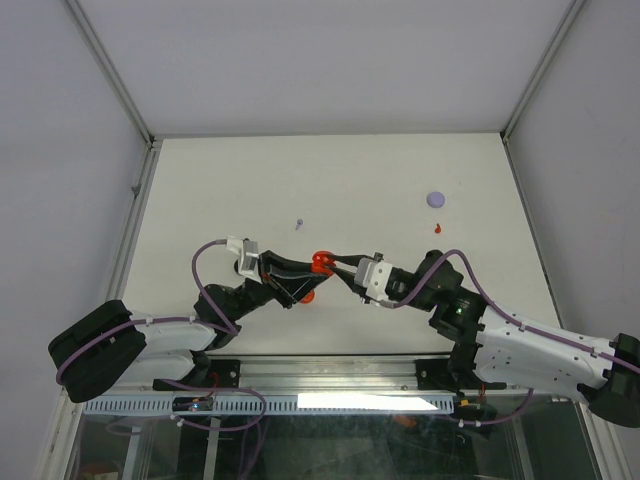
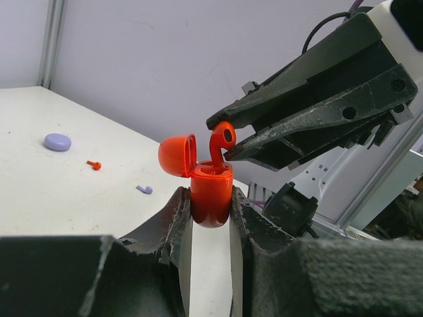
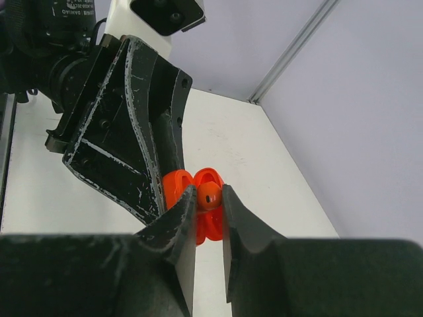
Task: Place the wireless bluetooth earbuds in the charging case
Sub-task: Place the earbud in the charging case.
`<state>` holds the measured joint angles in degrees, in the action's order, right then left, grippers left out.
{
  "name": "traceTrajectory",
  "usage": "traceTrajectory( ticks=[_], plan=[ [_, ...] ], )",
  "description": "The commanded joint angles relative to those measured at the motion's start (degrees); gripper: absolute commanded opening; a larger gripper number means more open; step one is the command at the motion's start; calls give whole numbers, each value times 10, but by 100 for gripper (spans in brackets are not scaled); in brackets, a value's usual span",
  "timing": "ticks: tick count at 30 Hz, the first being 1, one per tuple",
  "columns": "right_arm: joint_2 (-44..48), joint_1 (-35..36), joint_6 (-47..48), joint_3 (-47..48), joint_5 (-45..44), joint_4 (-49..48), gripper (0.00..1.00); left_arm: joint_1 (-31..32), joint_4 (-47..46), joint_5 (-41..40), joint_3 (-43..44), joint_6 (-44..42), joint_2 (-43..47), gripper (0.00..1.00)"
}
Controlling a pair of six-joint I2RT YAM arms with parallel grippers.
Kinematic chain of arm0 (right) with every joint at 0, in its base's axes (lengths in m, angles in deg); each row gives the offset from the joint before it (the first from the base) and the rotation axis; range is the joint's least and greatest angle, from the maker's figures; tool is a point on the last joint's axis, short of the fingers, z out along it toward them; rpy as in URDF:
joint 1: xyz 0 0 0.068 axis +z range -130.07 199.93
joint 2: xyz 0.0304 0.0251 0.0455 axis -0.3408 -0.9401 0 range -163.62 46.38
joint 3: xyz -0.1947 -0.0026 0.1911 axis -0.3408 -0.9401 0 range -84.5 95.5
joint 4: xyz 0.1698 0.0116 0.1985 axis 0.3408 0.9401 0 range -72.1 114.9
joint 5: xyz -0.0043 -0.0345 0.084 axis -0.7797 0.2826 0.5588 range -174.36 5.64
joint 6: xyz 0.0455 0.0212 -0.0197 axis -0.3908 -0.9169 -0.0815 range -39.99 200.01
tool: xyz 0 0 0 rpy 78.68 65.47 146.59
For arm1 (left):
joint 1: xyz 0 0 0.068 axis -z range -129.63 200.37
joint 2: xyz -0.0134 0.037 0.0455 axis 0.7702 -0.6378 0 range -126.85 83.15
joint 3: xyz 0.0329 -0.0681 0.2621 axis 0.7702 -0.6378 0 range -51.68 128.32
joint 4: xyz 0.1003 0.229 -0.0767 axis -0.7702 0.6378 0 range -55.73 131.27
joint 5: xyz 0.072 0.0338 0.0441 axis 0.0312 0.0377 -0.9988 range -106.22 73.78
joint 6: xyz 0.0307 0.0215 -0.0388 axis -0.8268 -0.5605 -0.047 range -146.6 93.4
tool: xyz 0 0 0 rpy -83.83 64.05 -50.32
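Red earbud (image 2: 222, 140), pinched by right gripper (image 3: 209, 198), hangs stem-down at 12 o'clock over open case (image 2: 211, 188) clamped in left gripper (image 2: 211, 206).

Black-and-white arms (image 1: 160, 338) (purple cables (image 1: 194, 268)).

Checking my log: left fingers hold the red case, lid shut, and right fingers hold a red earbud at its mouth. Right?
The lid is open, not shut; the left wrist view shows it tipped back. Otherwise yes: left fingers hold the red case, right fingers the red earbud at its mouth.
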<state>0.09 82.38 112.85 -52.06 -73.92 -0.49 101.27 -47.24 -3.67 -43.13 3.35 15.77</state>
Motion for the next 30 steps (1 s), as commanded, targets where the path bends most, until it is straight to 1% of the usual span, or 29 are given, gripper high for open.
traceTrajectory(
  ticks=[1,10,14,18,26,30],
  plan=[
    [1,6,-43,5,10,0,10,-4,-134,-5,14,-14,10,0],
    [7,6,-82,-7,12,5,12,-4,-146,-8,16,-15,9,0],
    [20,6,-73,-21,39,-8,14,-4,-145,-23,15,-8,4,0],
    [20,6,-64,-23,45,0,15,-4,-145,-35,13,-2,2,0],
    [3,6,-64,-10,41,31,16,-4,-145,-17,16,-14,0,0],
    [5,6,-80,-10,17,35,23,-4,-145,-11,14,-22,3,0]
  ],
)
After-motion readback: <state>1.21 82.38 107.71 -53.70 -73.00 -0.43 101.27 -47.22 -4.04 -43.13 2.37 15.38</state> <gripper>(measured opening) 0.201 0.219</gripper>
